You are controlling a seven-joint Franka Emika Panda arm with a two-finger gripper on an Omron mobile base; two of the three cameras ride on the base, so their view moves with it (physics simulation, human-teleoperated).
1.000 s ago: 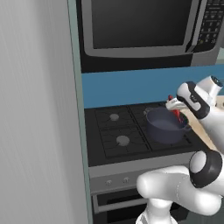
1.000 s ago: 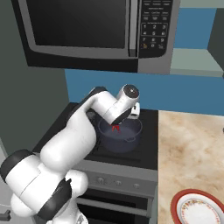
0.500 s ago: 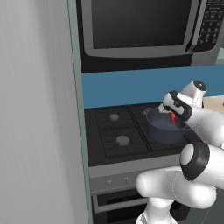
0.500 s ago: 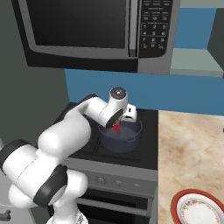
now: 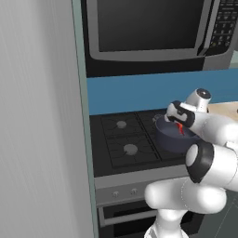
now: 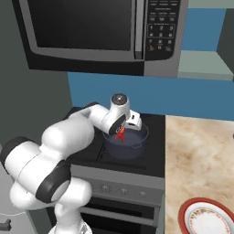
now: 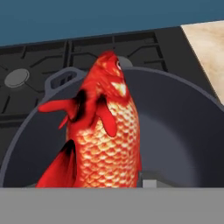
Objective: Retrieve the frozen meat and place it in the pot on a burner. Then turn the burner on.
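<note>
- Your two-finger gripper (image 6: 121, 134) has its jaws pinched on the frozen meat (image 7: 105, 127), a red-orange, scaly, fish-shaped chunk that juts out past the fingertips.
- Directly beneath the jaws you see the round, glossy dark blue-grey pot (image 7: 183, 127); the meat hangs over its open mouth, inside the rim line.
- The pot sits on the black gas stove (image 5: 122, 144), right of two free burners with round grey caps (image 5: 130, 149).
- Beyond the jaws a pot side handle (image 7: 61, 78) shows, then the black grates (image 7: 39, 57).
</note>
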